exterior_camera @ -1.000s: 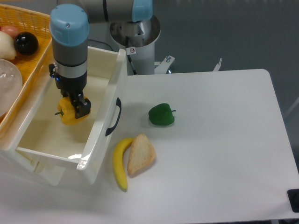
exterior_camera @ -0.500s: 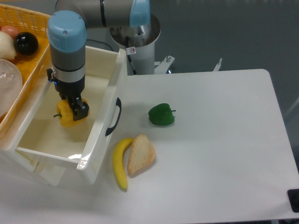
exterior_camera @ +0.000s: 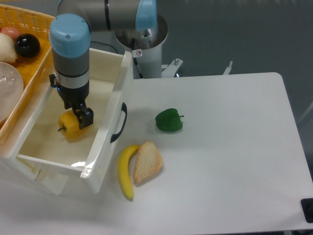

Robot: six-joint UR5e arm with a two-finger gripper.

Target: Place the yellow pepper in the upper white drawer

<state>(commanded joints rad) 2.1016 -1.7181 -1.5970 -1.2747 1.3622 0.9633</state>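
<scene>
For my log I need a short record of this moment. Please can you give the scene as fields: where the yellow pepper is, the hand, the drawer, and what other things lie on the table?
yellow pepper: inside the upper white drawer, low on its floor
hand: in the drawer, directly above the pepper; open
drawer state: pulled open, dark handle facing the table
on the table: green pepper, banana, slice of bread touching the banana
left of drawer: yellow woven basket holding round objects

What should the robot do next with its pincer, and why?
Probably lift the pincer straight up and out. The yellow pepper already lies inside the upper white drawer, so little seems left but clearing it. The jaws have let go.
</scene>
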